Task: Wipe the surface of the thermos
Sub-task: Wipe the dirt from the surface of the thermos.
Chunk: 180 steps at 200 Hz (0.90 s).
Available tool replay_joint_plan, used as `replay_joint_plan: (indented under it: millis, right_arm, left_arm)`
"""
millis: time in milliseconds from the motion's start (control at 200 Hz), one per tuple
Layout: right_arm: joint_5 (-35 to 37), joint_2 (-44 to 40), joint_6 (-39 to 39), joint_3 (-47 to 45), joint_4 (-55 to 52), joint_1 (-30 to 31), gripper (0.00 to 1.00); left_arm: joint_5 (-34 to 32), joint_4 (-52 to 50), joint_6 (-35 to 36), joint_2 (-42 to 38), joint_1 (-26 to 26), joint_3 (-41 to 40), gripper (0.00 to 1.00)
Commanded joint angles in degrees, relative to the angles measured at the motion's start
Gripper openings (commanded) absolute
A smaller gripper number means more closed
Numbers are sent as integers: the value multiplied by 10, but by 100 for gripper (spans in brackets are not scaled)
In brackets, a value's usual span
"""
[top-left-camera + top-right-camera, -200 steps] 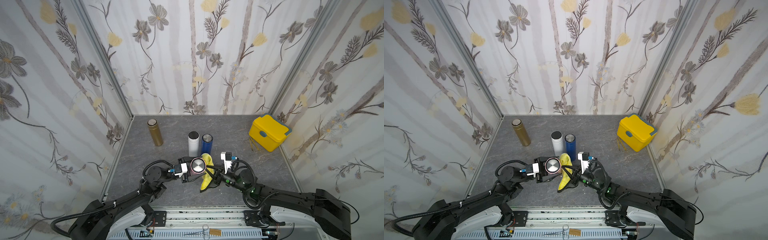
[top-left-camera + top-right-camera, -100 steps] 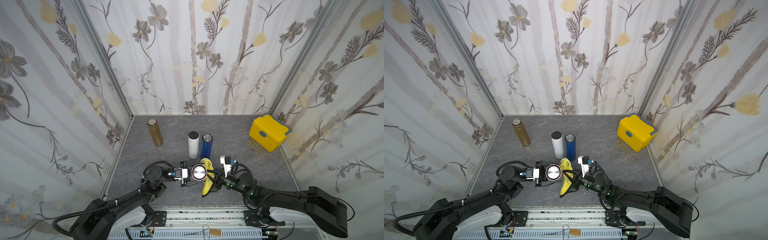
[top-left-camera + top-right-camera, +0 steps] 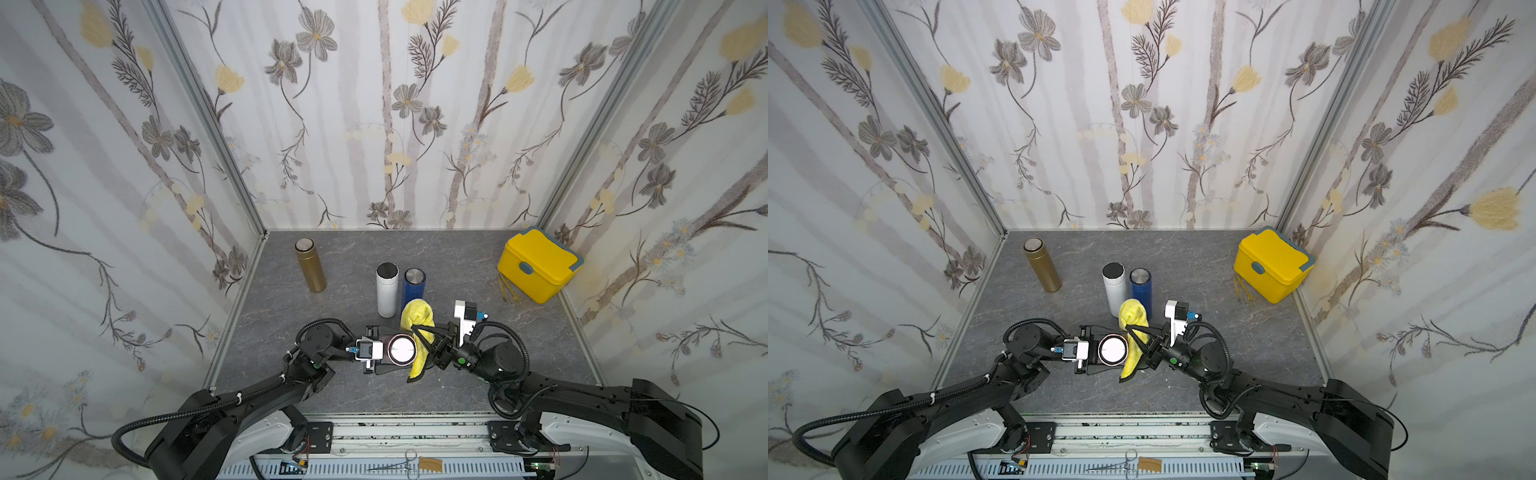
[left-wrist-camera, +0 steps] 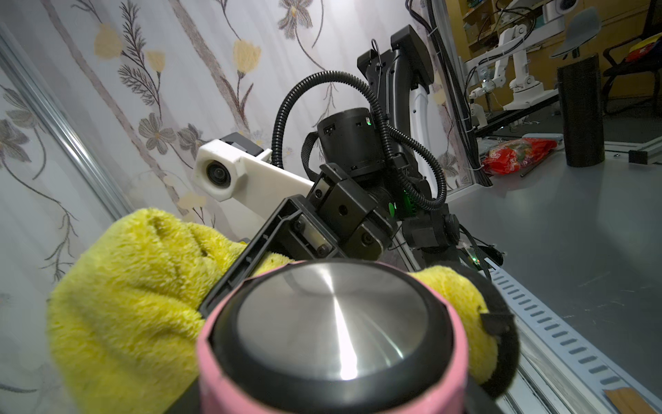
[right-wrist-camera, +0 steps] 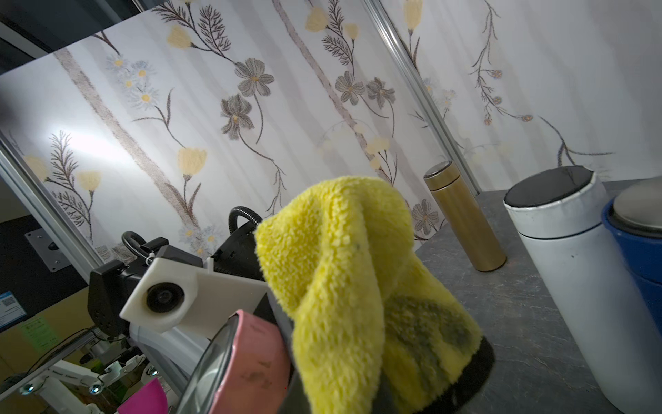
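Four thermoses [image 3: 401, 350], lids on; yellow box [image 3: 538, 266] closed.

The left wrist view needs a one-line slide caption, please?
Pink thermos with steel lid, yellow cloth pressed against its side by the right gripper.

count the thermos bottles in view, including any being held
4. A gold metal thermos stands at the back left; a white thermos with a black lid and a blue thermos with a silver lid stand side by side mid-table; a pink thermos with a steel cap is in the left gripper.
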Motion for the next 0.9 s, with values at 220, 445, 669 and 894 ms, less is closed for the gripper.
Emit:
replay_joint_plan:
  millis: [220,445,669,894]
  right_arm:
    - [-30,-78,-30,54,-133,3,0]
    - [-47,-31,-10,36,-79,2,0]
    - [-73,37,13,-28,37,2,0]
    - [-64,-53,-43,58,-114,2,0]
  left_arm:
    - [49,11,56,-19,-3,7,0]
    - [65,-1,80,-30,-3,1,0]
    - [87,-1,91,-39,-3,-6,0]
    - [105,1,88,-42,-4,-5,0]
